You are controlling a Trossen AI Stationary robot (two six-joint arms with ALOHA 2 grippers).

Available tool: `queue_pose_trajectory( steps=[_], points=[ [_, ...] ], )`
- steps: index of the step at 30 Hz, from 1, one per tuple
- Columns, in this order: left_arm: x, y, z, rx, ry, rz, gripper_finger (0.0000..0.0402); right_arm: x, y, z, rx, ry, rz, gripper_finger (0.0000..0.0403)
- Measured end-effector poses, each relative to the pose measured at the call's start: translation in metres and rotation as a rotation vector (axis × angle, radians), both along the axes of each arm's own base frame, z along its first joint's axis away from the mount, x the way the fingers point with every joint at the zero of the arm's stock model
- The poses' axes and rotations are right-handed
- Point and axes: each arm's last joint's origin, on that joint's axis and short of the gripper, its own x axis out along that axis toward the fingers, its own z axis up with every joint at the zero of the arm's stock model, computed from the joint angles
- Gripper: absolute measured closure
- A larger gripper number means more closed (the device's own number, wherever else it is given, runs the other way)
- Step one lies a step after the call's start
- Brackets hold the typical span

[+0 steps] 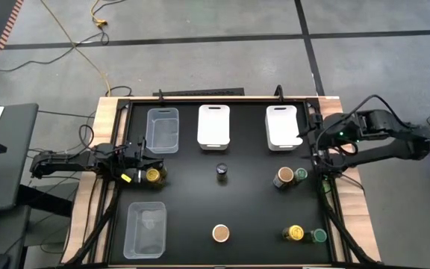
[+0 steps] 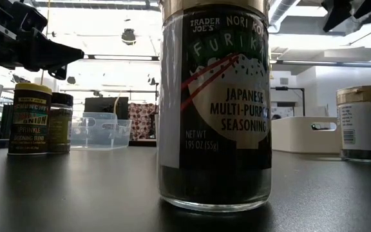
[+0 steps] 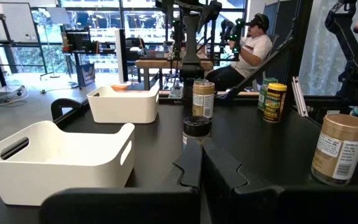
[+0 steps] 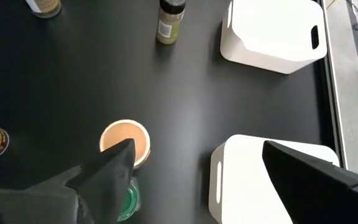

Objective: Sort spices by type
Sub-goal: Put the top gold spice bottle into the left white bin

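Spices stand scattered on the black bench (image 1: 245,209), none yet in a bin. Your right gripper (image 1: 310,142), jaws wide apart and empty, hovers by the right white bin (image 1: 282,125), above the tan-top jar (image 1: 284,177) and green-top jar (image 1: 301,174), which stand touching. Drop straight over one lid only, so you don't nudge its neighbour. Your left gripper (image 1: 142,162) waits together beside the yellow-top jar (image 1: 153,175).

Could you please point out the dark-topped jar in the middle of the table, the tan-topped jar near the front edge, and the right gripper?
dark-topped jar (image 1: 222,172), high view, on its dark lid.
tan-topped jar (image 1: 221,233), high view, on its round lid.
right gripper (image 4: 191,171), right wrist view, midway between its open fingertips.
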Motion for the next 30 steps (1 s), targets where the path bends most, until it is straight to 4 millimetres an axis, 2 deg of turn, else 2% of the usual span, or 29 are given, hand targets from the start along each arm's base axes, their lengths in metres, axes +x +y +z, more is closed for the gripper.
queue_pose_trajectory(
  steps=[3, 13, 24, 30],
  points=[
    [0.0, 0.0, 0.0, 0.0, 0.0, 0.0, 0.0401, 0.0, 0.0, 0.0, 0.0, -0.001, -0.001, 0.0005],
    [0.0, 0.0, 0.0, 0.0, 0.0, 0.0, 0.0401, 0.003, 0.0, -0.002, 0.05, 0.004, -0.06, 0.0018],
    [0.0, 0.0, 0.0, 0.0, 0.0, 0.0, 0.0401, 0.042, 0.005, -0.04, 0.01, 0.206, 0.026, 0.0019],
    [0.0, 0.0, 0.0, 0.0, 0.0, 0.0, 0.0401, 0.054, 0.01, -0.064, -0.01, 0.297, 0.077, 0.0019]
  ],
)
